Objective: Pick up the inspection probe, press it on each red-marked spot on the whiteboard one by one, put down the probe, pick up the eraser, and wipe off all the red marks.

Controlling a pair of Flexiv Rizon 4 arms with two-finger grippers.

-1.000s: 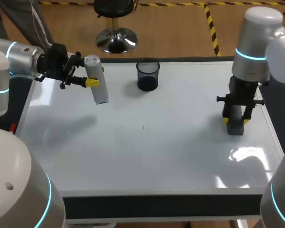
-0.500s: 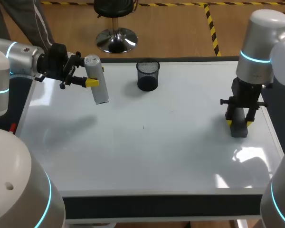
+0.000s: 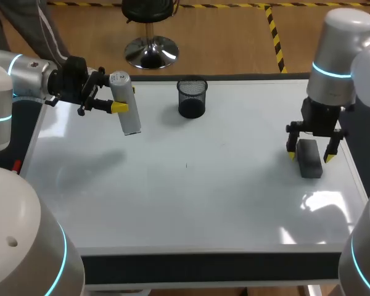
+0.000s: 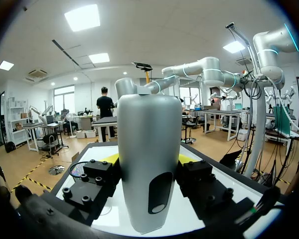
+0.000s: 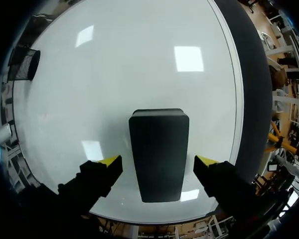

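Whiteboard [image 3: 191,203]; left claw [image 4: 148,160] tips partly behind probe [image 4: 149,129]

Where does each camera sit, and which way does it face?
Head view: above and behind, facing down on the whiteboard; both arms show.
Left wrist view: on the left arm, facing level across the room; left gripper shut on the probe.
Right wrist view: on the right arm, facing straight down; the open right gripper straddles the eraser.
Shared: head and right wrist views both show eraser and cup.
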